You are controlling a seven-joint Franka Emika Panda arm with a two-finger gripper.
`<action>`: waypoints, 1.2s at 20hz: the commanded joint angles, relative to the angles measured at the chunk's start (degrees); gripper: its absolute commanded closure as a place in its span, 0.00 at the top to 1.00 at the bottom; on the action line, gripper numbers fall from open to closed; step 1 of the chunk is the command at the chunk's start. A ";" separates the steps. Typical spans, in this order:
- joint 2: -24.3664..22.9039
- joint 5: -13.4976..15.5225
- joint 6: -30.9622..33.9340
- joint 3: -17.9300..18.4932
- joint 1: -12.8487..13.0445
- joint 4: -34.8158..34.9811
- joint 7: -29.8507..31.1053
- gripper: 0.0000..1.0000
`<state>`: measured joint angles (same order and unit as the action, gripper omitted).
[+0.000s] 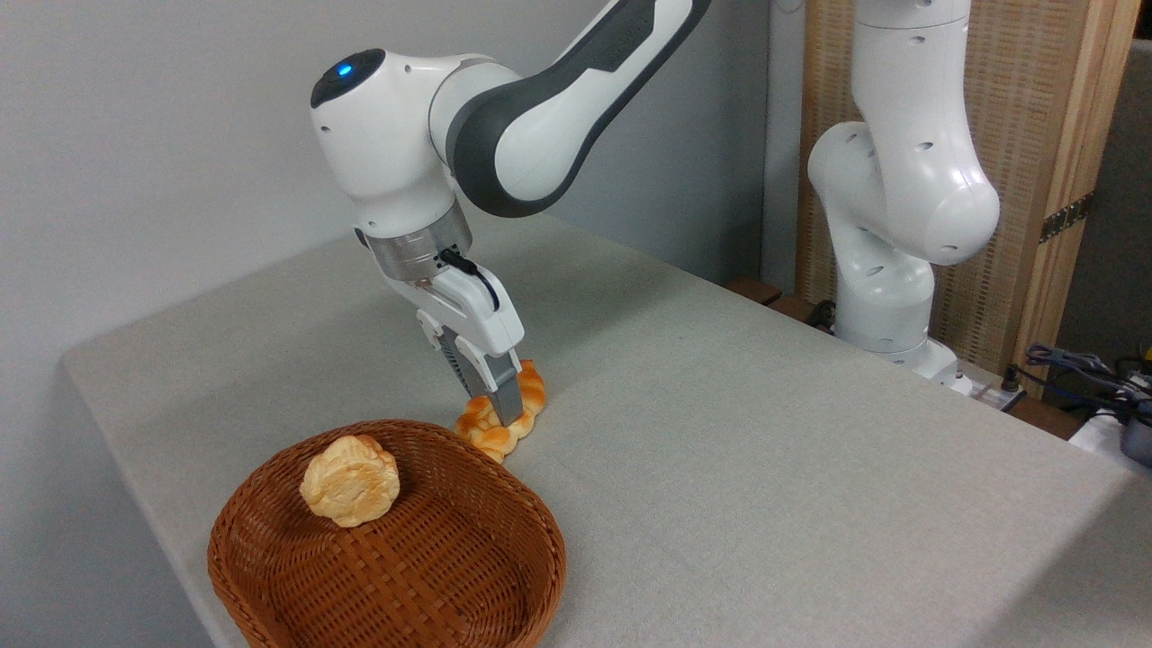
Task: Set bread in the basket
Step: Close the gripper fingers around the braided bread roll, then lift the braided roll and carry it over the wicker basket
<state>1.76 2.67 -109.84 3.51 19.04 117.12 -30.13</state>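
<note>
Fingers (504, 402) down over the bread (504, 421), closed or not, can't tell. Bread on the desk (765, 468), touching the basket (504, 490) rim. Could snag the rim lifting out.

The white Franka arm with dark grey joint covers (540, 117) reaches down from the upper right, its wrist bent steeply downward. Its white two-finger gripper (502, 407) points at the table, grey fingers (504, 389) set close together around the braided golden-orange loaf (504, 423).
</note>
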 commanded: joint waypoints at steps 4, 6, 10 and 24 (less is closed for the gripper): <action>-1.14 -0.91 1.11 0.36 0.30 -0.05 0.07 0.30; -2.72 -0.82 3.04 0.27 0.30 -0.23 -0.02 0.30; -6.93 -0.21 6.30 0.09 0.30 -0.84 -0.10 0.31; -5.54 0.15 -16.97 8.88 -0.58 -5.41 -7.04 0.34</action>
<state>-5.49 2.67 -121.84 10.38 18.08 112.47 -34.14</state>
